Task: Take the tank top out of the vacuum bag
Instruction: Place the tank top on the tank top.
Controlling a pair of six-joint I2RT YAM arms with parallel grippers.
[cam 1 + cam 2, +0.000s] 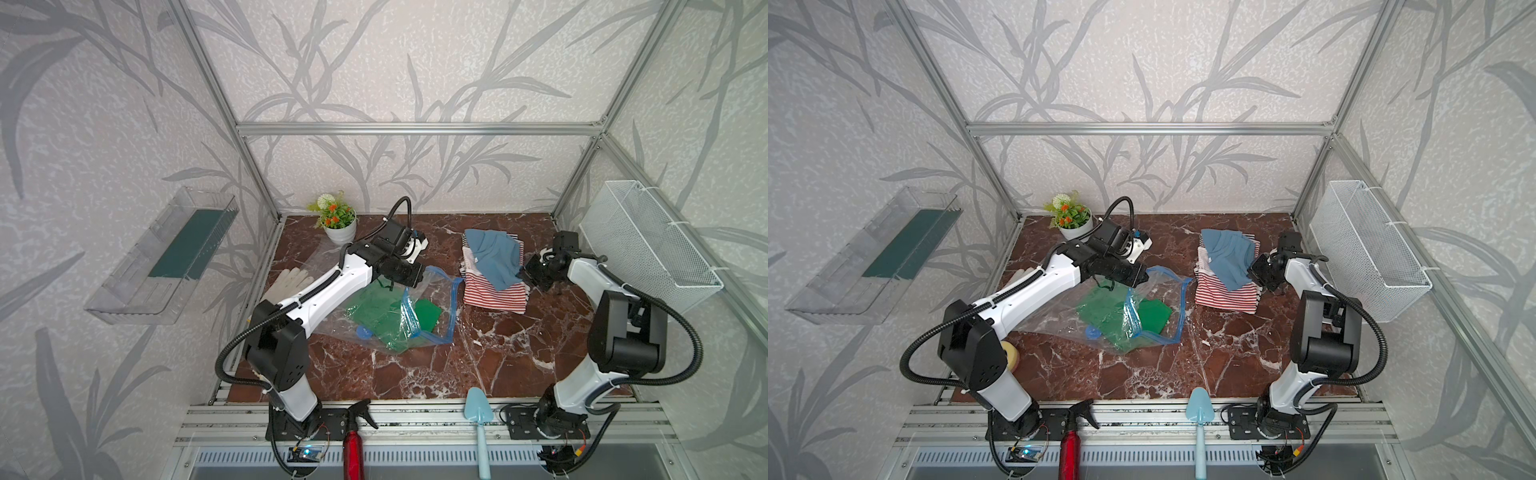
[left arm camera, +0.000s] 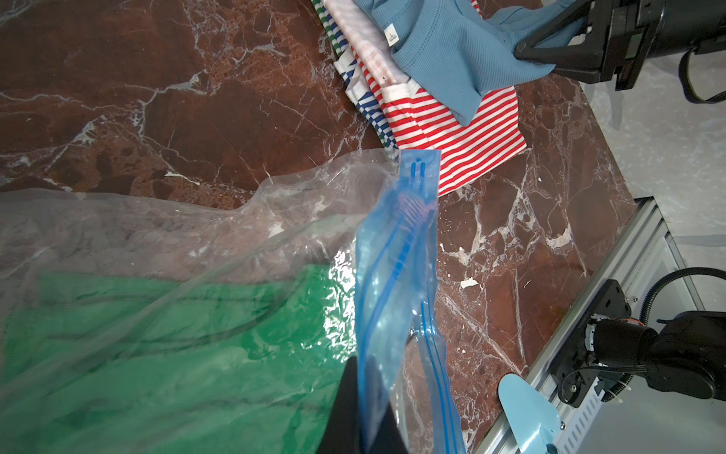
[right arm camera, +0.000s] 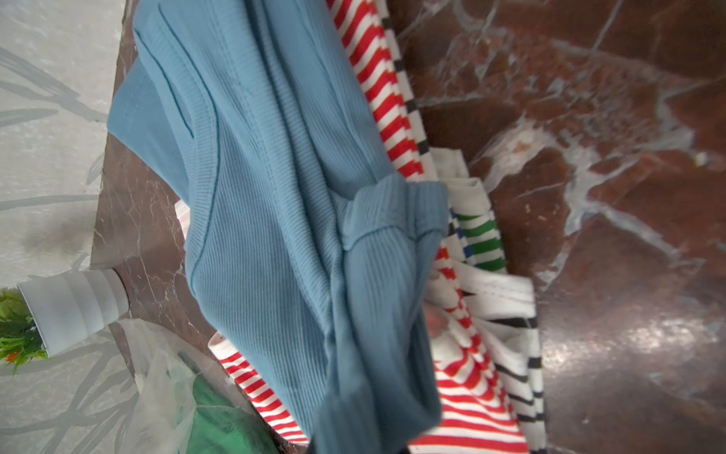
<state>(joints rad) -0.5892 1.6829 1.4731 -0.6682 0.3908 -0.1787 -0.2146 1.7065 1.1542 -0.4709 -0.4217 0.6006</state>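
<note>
left pincer (image 2: 367, 397) clamps bag (image 1: 436, 286) zip edge, likely as anchor; right pincer (image 2: 528, 51) grips tank top (image 1: 494, 257), draped on striped pile (image 1: 494, 297).

High stereo pair, close wrist cameras
</note>
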